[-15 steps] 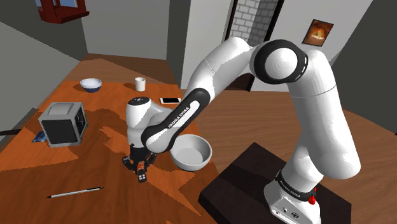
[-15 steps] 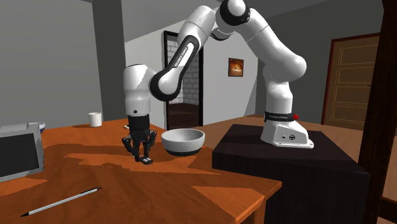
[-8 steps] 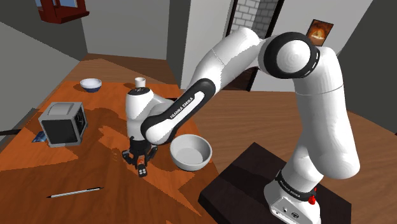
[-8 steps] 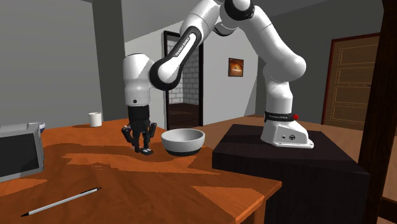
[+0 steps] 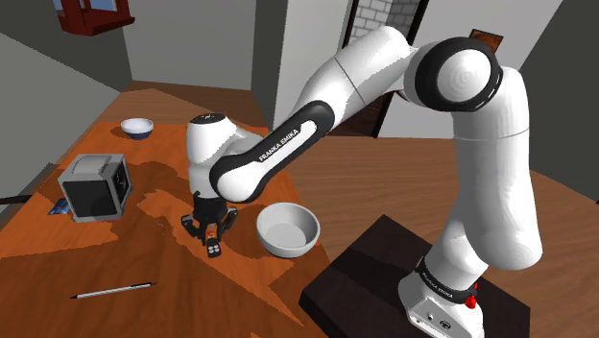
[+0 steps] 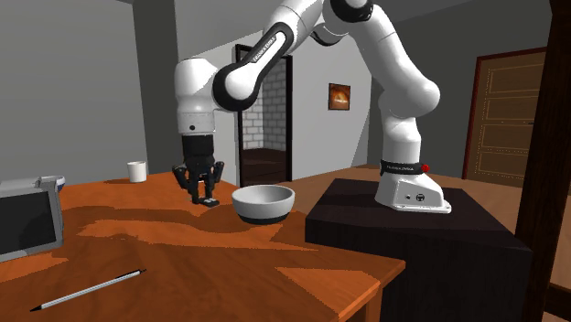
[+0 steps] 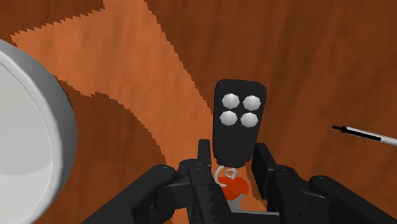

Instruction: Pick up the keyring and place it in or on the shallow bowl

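Note:
The keyring point(image 7: 237, 121) is a black fob with several grey buttons, a silver ring and an orange tag. My black gripper point(image 7: 232, 156) is shut on its ring end, and the fob hangs out past the fingertips. In the shoulder view the gripper point(image 5: 210, 240) holds the keyring point(image 5: 212, 251) above the wooden table, just left of the shallow bowl point(image 5: 287, 230). In the second exterior view the gripper point(image 6: 206, 192) and keyring point(image 6: 211, 200) hang clear of the tabletop, left of the bowl point(image 6: 263, 209). The bowl's pale rim point(image 7: 63, 127) shows beside the gripper.
A grey box-shaped device point(image 5: 94, 185) stands at the table's left in the shoulder view. A pen point(image 5: 113, 289) lies near the front edge. A small bowl point(image 5: 137, 127) sits at the far side, and a white cup point(image 6: 137, 171) too. The dark stand point(image 5: 384, 274) is lower right.
The gripper has risen from the tabletop with the keyring in it and drifted slightly away from the table's front edge. The bowl has not moved.

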